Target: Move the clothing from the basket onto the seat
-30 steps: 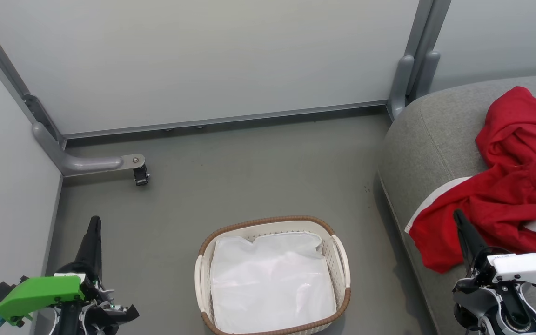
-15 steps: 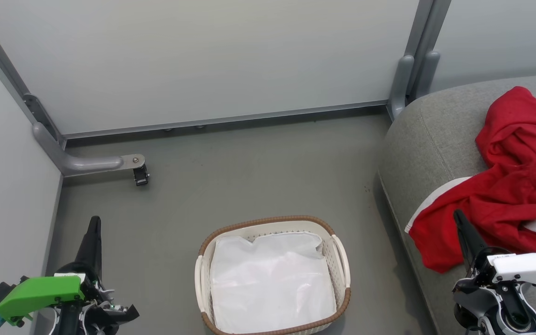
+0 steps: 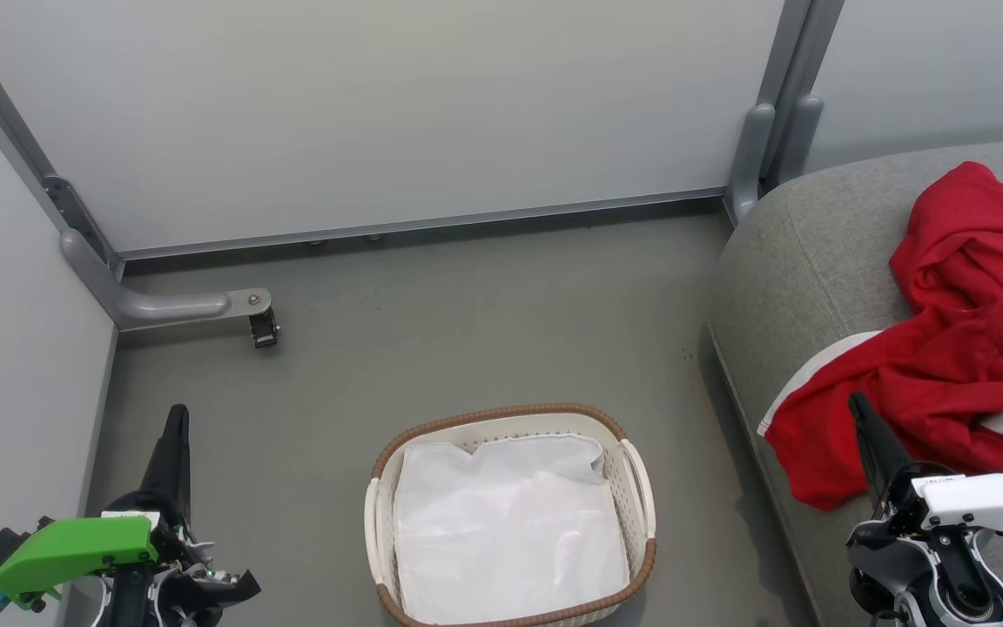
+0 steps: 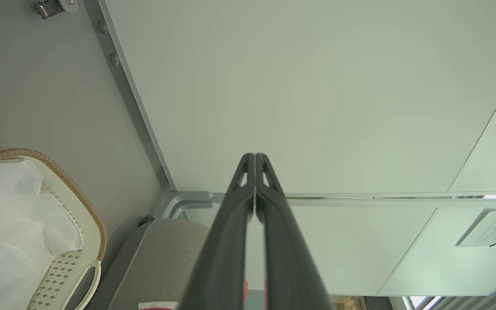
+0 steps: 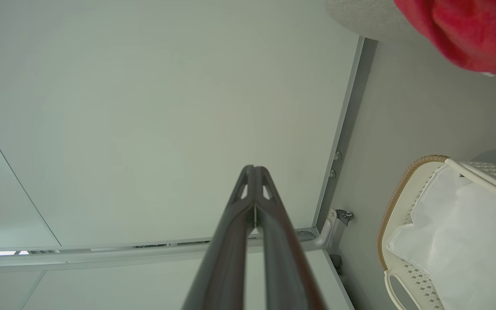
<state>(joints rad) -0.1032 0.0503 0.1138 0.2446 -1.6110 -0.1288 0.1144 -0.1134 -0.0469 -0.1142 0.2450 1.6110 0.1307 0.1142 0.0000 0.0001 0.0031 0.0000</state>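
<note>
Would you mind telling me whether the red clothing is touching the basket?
Apart. The head view shows the red clothing lying on the seat, with bare floor between it and the basket.

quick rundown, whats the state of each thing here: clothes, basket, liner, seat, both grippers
clothing, crumpled in a heap on the seat, one edge hanging over its side
basket, upright on the floor, no red clothing inside
liner, rumpled, lying in the basket
seat, bearing the clothing
left gripper, shut, holding nothing
right gripper, shut, holding nothing
</note>
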